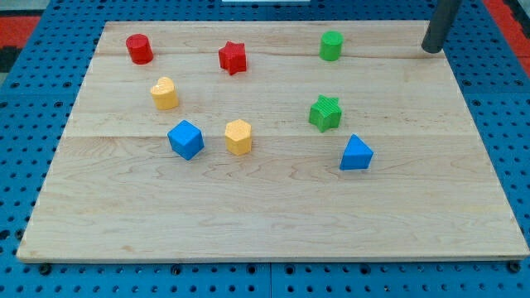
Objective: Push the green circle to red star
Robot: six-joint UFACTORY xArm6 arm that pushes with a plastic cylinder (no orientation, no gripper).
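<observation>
Status at this moment: task judged not yet started.

Position of my tip [431, 50]: upper right of the frame, at the far edge of the pale wooden tabletop [273, 215], well apart from every block. No claw fitted to this arm; only a straight dark rod, so no open or closed state to report.

Position of the task's block: small green plastic circle [331, 45], a short upright cylinder, located in the upper right of the frame, to the left of my tip with bare wood between. No contact with the rod.

Position of the target: small red plastic star [233, 58], located top centre, left of the green circle and slightly lower in the frame. Clear gap between the two; not touching.

Remaining work, as judged: whole push still outstanding. Tip to be brought to the right side of the green circle, then driven leftward toward the red star.

Other blocks present: red cylinder [139, 49] at upper left; yellow heart-like block [165, 93] below it; blue cube [185, 139] and yellow hexagonal block [238, 136] at centre left; green star [325, 112] and blue triangular block [356, 154] at centre right. None seen in the direct line between circle and star.
</observation>
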